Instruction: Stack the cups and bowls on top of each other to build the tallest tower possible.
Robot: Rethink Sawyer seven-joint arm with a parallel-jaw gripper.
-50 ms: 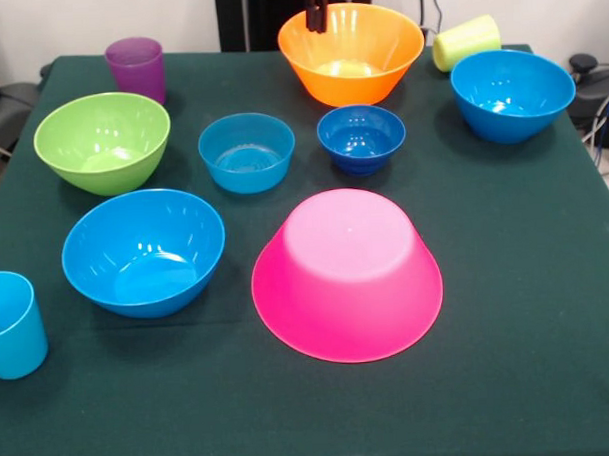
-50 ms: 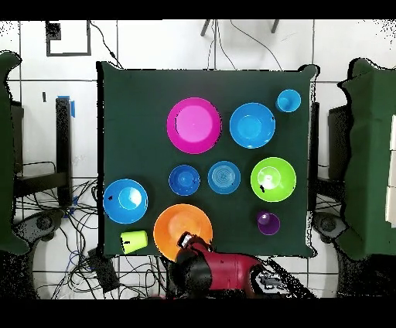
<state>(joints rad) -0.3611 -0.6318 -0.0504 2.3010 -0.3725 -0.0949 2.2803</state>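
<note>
A: Any lettering, labels or numbers on the bowls [image 1: 350,53], cups [image 1: 136,66] or cloth [image 1: 530,380]?
B: None legible. Plain surfaces in both views; no signs anywhere.

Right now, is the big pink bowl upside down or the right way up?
Upside down. The pink bowl shows its flat base on top, and its wide rim rests on the green table.

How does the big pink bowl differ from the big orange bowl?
The pink bowl lies upside down, while the orange bowl stands upright. The pink one sits alone near the table's middle; the orange one is at the edge, with the gripper at its rim. Both are large, round and glossy.
</note>
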